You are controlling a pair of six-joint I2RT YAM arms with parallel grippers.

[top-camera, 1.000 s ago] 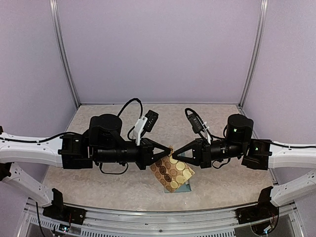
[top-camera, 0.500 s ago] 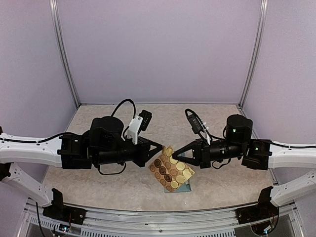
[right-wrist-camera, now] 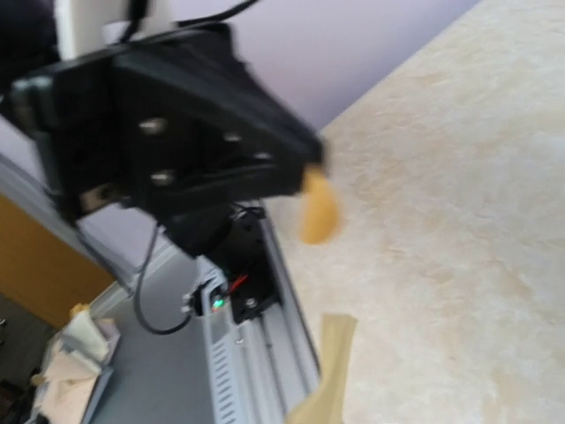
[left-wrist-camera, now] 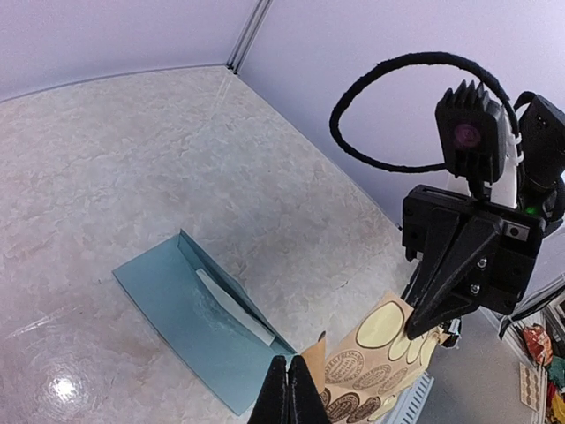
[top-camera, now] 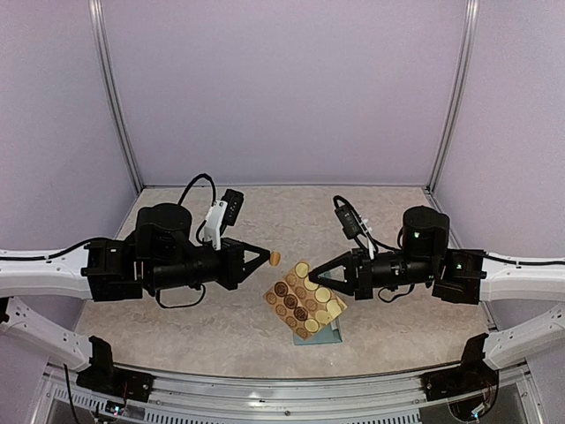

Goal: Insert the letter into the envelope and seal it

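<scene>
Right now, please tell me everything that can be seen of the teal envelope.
The envelope is teal-blue paper, rectangular, and lies flat on the beige table. One long side is folded along a crease, and a pale strip shows beside that crease, perhaps the letter's edge. Nothing grips it. From above, the sticker sheet hides most of it, so only its near end and a bit of its far end by the right gripper show; whether the sheet touches it I cannot tell.

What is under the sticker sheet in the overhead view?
Only the near end and a bit of the far end of the envelope show past the sticker sheet; the rest is covered there. The left wrist view shows it lying flat on the table.
</scene>
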